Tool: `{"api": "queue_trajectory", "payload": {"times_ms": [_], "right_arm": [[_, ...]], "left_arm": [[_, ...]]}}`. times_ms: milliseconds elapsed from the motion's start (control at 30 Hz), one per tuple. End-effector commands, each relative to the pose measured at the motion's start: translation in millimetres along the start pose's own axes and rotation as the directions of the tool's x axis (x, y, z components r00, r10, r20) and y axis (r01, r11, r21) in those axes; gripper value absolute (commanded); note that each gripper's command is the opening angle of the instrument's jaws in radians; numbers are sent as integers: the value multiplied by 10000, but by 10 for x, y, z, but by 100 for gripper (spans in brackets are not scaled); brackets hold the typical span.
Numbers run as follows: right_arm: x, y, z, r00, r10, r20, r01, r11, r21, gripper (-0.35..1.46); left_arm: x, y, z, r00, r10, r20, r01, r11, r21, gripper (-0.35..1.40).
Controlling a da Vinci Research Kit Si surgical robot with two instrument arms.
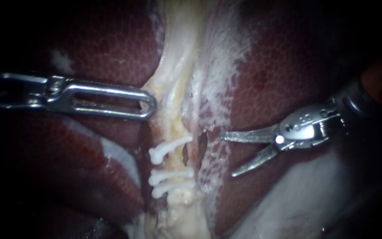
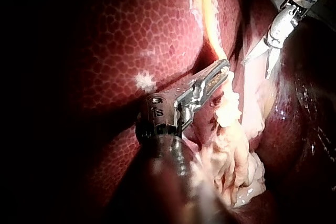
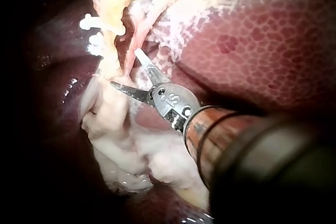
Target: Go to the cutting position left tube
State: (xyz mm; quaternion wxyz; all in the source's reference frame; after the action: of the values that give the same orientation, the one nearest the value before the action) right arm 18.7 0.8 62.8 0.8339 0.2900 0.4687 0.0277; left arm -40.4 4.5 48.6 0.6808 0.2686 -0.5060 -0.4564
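Observation:
A pale tube (image 1: 176,160) runs down the middle of the endoscope view, crossed by three white clips (image 1: 169,148), one above and two below. My right instrument (image 1: 228,155) has two slim blades, standing open just right of the clips and apart from the tube. In the right wrist view its blades (image 3: 126,68) point at the pale strands beside the clips (image 3: 92,23). My left instrument (image 1: 149,104) has long slotted jaws, shut on the pale tissue (image 1: 166,95) above the clips. The left wrist view shows those jaws (image 2: 220,72) closed on that tissue, with the right instrument (image 2: 256,68) beyond.
Dark red liver (image 1: 102,44) lies on both sides of the pale band. A whitish frayed membrane (image 1: 219,66) covers the liver right of the tube. A loose mass of pale tissue (image 3: 136,150) lies under the right instrument's shaft.

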Motion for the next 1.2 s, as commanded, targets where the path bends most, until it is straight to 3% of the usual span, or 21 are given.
{"api": "queue_trajectory", "payload": {"times_ms": [33,367,567,1000,1200], "right_arm": [[0,0,3,10000,42,53,-42,10000,32,94],[11,3,31,9996,267,31,-268,9978,610,71],[16,5,39,9985,551,25,-551,9966,611,56],[23,8,52,9913,1319,11,-1316,9879,820,46],[23,8,65,9836,1802,21,-1794,9778,1080,31]], "left_arm": [[-1,-1,-1,10000,42,15,-42,10000,3,-35],[-5,-7,-6,10000,64,66,-64,10000,29,-35],[-6,-9,-7,9999,59,96,-60,10000,32,-35],[-5,-9,-7,9999,59,97,-60,10000,29,-35],[-5,-9,-7,9999,60,99,-60,10000,26,-35]]}}
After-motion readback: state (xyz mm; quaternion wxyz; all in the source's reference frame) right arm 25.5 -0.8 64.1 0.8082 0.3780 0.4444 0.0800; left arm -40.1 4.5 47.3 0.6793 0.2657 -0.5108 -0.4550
